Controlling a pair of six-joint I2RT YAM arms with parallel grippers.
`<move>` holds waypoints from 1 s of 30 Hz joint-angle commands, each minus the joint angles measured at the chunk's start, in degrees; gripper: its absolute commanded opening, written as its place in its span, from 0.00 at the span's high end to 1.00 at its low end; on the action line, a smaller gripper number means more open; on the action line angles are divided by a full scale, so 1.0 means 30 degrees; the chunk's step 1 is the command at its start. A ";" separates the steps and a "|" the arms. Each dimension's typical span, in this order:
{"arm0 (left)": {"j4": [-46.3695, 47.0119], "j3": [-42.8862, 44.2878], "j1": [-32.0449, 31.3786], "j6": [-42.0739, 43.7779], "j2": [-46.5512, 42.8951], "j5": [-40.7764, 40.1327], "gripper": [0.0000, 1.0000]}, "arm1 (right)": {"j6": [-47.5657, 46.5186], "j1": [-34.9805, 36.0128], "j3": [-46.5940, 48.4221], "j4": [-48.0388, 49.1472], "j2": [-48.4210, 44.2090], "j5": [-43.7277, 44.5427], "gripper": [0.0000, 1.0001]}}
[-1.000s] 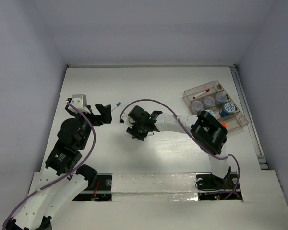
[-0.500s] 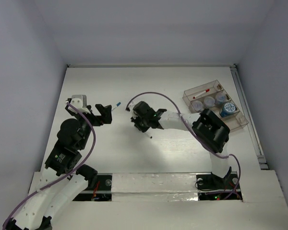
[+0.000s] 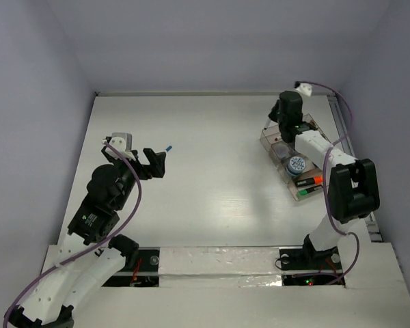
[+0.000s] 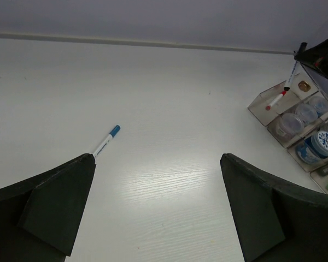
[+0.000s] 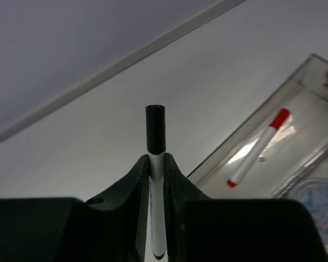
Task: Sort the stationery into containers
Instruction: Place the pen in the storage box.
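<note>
My right gripper (image 5: 157, 164) is shut on a thin black-and-white pen (image 5: 156, 128) and holds it upright over the far left end of the clear divided tray (image 5: 311, 63). In the top view this gripper (image 3: 285, 123) hangs at the tray (image 3: 268, 139). The tray holds a red-capped white pen (image 5: 257, 150), blue-and-white pots (image 3: 297, 164), an orange-capped marker (image 3: 309, 181) and a green-capped marker (image 3: 306, 193). My left gripper (image 3: 154, 162) is open and empty, high over the table. A blue-capped white pen (image 4: 106, 141) lies just beyond its left finger.
A purple cable (image 3: 328, 92) loops over the right arm near the right wall. A raised rail (image 3: 352, 157) runs along the table's right edge behind the tray. The back wall (image 4: 153, 16) stands close beyond the table's far edge.
My right arm has lifted the black-and-white pen from the middle of the table and swung it to the far right, over the tray. My left gripper has barely moved.
</note>
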 commanded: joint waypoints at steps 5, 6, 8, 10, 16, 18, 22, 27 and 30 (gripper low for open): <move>0.0812 0.0008 0.0070 0.0289 0.0104 0.0278 0.01 | 0.6049 -0.2969 -0.1437 0.1951 0.0884 0.2933 1.00; 0.0812 0.0037 0.0070 0.0318 0.0191 0.0278 0.01 | 0.6284 -0.3174 -0.1496 0.2096 0.0942 0.2992 1.00; 0.0783 0.0037 0.0246 0.0319 0.0280 0.0308 0.01 | 0.6810 -0.3469 -0.1845 0.2418 0.1031 0.3023 1.00; 0.0812 0.0037 0.0246 0.0348 0.0338 0.0308 0.01 | 0.7164 -0.3733 -0.1935 0.2596 0.1263 0.2935 1.00; 0.0842 0.0037 0.0422 0.0348 0.0661 0.0396 0.01 | 0.8658 -0.3908 -0.2608 0.2917 0.1529 0.3022 0.88; 0.0812 0.0066 0.0422 0.0348 0.0836 0.0424 0.01 | 0.8777 -0.4082 -0.2843 0.3151 0.1558 0.2994 0.75; 0.0841 0.0096 0.0597 0.0348 0.1070 0.0454 0.01 | 0.8630 -0.4084 -0.3047 0.3152 0.1413 0.2612 0.52; 0.0666 0.0125 0.0800 0.0377 0.1830 0.0074 0.01 | 0.7140 -0.4084 -0.3225 0.3592 0.0330 0.1969 0.40; 0.0607 0.0241 0.1239 0.0290 0.2794 -0.0307 0.01 | 0.5266 -0.4084 -0.3429 0.4465 -0.1016 -0.0250 0.39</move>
